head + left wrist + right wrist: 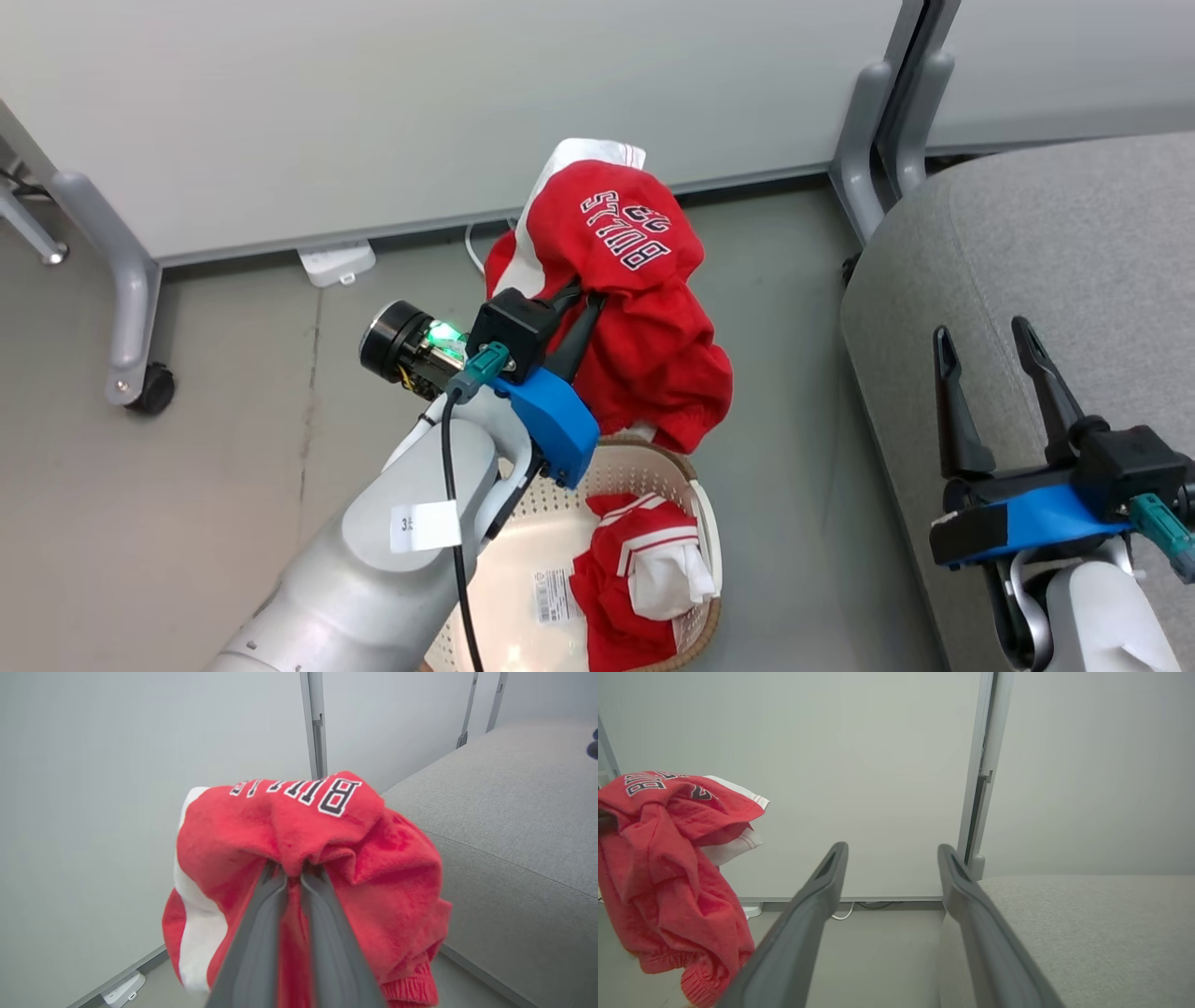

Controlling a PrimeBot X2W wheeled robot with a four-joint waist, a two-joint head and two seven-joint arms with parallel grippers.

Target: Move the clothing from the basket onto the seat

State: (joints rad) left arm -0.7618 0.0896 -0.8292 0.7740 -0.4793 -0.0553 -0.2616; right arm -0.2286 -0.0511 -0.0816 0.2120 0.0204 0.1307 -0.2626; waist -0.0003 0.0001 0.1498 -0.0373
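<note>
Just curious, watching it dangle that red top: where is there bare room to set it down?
The grey seat is bare wherever visible, all around the right tool above it. The floor strip between seat and basket is bare too. Crowded: the basket's right half, where a second red garment lies.

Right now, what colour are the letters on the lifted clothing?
White with dark edges, on the red clothing; clearest in the left wrist view.
</note>
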